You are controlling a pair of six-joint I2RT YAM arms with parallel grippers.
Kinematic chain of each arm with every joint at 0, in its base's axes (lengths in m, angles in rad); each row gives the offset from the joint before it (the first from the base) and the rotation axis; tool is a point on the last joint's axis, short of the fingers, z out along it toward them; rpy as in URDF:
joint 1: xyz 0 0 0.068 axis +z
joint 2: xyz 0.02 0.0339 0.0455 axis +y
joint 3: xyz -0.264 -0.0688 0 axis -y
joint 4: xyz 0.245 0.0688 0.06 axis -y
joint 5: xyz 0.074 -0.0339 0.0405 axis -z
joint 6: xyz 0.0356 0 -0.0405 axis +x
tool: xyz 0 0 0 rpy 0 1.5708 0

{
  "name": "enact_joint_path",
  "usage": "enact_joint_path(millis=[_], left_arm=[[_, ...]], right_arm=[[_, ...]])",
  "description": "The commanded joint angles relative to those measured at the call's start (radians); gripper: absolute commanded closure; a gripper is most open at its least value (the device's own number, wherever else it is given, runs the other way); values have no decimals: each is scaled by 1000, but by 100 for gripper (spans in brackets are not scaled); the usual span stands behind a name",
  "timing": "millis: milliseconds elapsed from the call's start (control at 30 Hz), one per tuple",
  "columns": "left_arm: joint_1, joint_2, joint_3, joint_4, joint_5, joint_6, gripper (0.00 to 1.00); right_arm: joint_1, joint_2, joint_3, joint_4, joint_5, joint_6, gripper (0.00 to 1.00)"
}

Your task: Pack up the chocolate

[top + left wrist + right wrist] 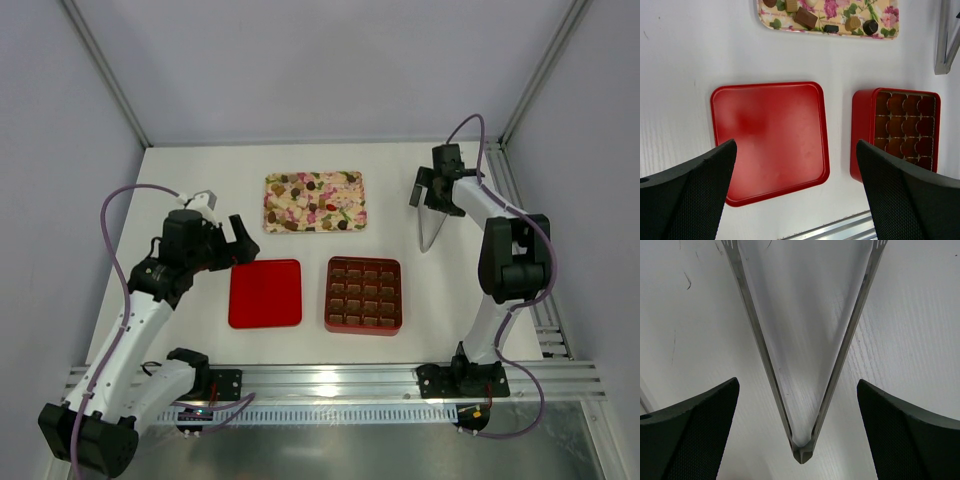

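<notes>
Looking down from the top cam, I see the chocolate (312, 186), small dark brown, tan and cream bite-sized pieces, lying on the pink-green floral rectangular tray (352, 178) at upper ctr of the frame. Below it, at lower ctr, the flat red square lid (265, 293) sits on the left. Just beside it w/ a gap, on the right, is the red square box with brown gridded insert (364, 295); its cells hold no pieces. My left gripper (238, 245) hangs by the lid's upper-left corner, fingers spread wide and holding nothing. In the left wrist cam they sit at lower left and lower right w/ the lid btwn them. My right gripper (428, 195) is at upper right of the top view, over the V-shaped shiny metal tongs (432, 225) lying on the white tabletop (200, 170). In the right wrist cam its fingers are wide apart either side of the tongs' hinge end, not touching the metal.
</notes>
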Motion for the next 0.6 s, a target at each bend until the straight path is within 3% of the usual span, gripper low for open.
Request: enact_joint_path(millis=[0, 567], left_arm=[[4, 3, 23, 33, 18, 8, 0], [4, 17, 23, 29, 10, 10, 0]], right_arm=[[-4, 13, 2, 11, 17, -6, 0], [-2, 123, 19, 37, -6, 1, 0]])
